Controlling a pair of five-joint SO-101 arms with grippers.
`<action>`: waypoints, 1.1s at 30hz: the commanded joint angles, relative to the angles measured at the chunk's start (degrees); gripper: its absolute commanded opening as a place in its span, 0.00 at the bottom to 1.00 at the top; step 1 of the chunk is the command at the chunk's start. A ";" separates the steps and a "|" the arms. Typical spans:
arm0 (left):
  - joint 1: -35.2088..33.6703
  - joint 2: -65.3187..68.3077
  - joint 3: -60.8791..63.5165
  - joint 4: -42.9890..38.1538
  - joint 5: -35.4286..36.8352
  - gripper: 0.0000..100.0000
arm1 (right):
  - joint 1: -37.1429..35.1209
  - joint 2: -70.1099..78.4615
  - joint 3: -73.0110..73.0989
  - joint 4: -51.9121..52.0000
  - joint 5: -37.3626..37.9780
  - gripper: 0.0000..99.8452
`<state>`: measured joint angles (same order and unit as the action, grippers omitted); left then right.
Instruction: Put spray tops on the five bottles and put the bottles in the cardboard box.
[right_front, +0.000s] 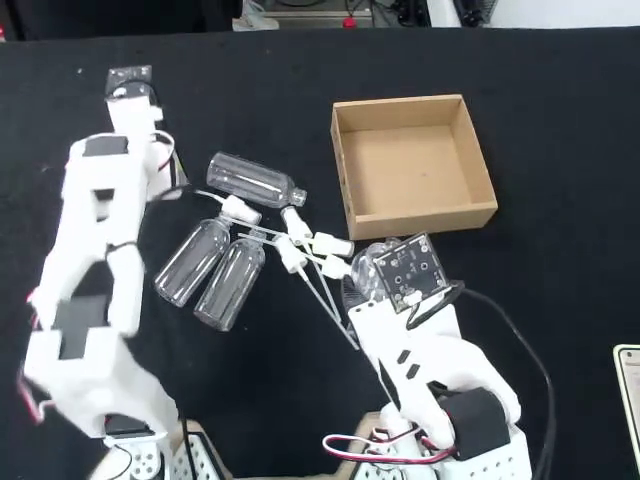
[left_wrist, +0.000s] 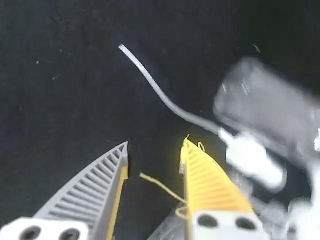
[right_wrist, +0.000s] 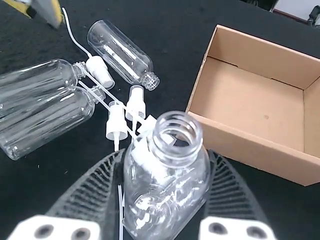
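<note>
My right gripper (right_wrist: 166, 156) is shut on a clear bottle (right_wrist: 167, 175) held upright with its mouth bare, close to the near wall of the cardboard box (right_front: 412, 165); the high view has this gripper (right_front: 362, 282) at the table's middle front. Three more clear bottles (right_front: 250, 180) (right_front: 195, 260) (right_front: 232, 280) lie on the black table, with several white spray tops (right_front: 330, 243) and their thin tubes scattered between them. My left gripper (left_wrist: 155, 150) is open just above the cloth, near one spray top (left_wrist: 252, 157) and a lying bottle (left_wrist: 270, 110). The box (right_wrist: 260, 100) has nothing in it.
The black cloth reaches the table's far edge (right_front: 320, 28), with room behind and to the right of the box. A pale flat object (right_front: 628, 372) lies at the right edge. The left arm's white body (right_front: 95, 260) stands along the left side.
</note>
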<state>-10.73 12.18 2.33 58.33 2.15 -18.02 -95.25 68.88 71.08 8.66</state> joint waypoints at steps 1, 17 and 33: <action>-1.71 4.92 -10.15 1.49 4.57 0.17 | -0.62 -0.40 -0.22 -2.11 -0.44 0.13; -1.80 24.09 -29.93 9.32 12.40 0.22 | -0.62 -0.40 -0.22 -2.11 -0.18 0.13; -1.71 27.43 -37.32 12.40 12.48 0.03 | -0.62 -0.48 -0.13 -2.02 0.00 0.13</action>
<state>-12.13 42.51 -31.25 68.70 14.02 -18.02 -95.25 68.88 71.08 8.66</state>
